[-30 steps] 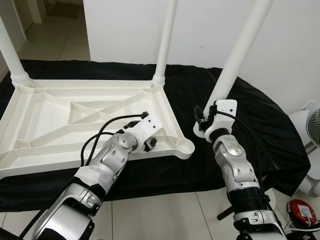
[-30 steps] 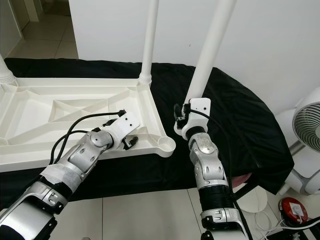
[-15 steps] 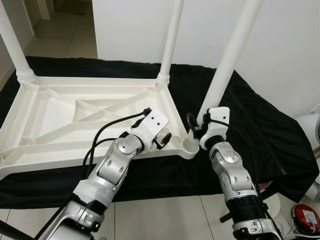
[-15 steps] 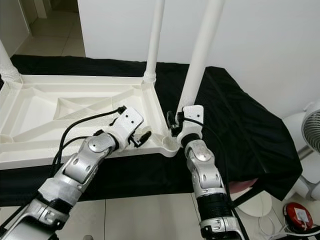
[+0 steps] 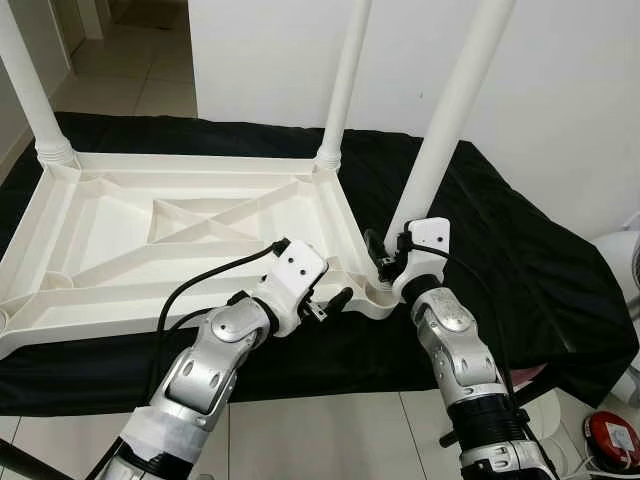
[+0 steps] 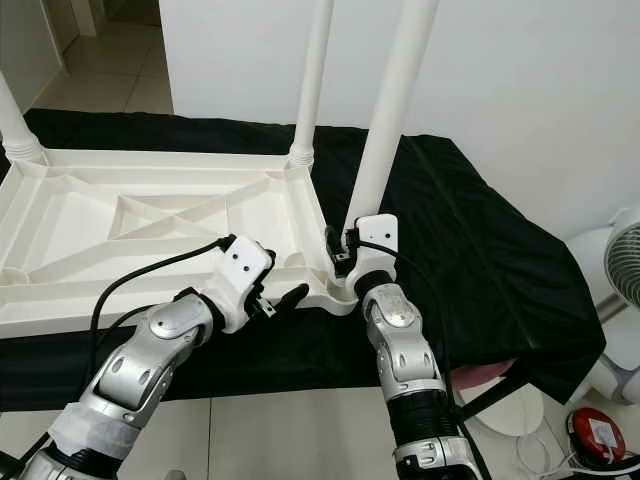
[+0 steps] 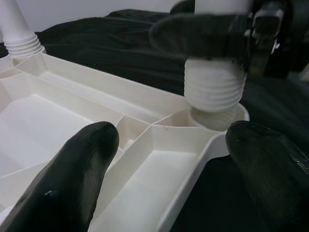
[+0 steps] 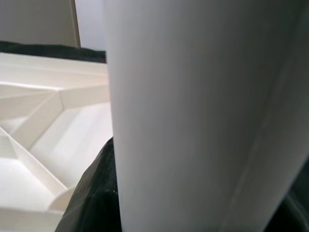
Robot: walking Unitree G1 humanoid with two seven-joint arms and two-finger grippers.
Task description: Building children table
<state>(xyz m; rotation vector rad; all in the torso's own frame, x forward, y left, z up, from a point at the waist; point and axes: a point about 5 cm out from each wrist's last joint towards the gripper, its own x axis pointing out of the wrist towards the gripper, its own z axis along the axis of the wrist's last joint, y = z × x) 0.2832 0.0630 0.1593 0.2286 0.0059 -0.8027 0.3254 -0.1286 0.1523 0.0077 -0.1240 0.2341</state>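
While no brand, label or writing can be read on anything here, the task's thing is plain: a white moulded plastic children's table top lies upside down on a black cloth-covered surface, its ribbed underside with diagonal braces facing up. Two white tubular plastic legs already stand upright in its far corners, one at the far left and one at the far right. At the near right corner is a round socket.

A third white tubular leg is clenched by the right gripper near its lower end, leaning slightly to the right, with its ridged threaded end just above or at the mouth of that socket; whether it is seated cannot be told. In the right wrist view the leg is very close, with the table's ribs to one side.

The left gripper hovers at the near edge of the table top just left of the socket, its two black fingers spread apart and holding nothing, straddling the near rim.

The table's near edge lies close to the cloth's near edge, beyond which pale tiled floor shows. Black cloth lies bare to the right of the socket. A white wall rises behind, and a white fan stands at the far right edge.
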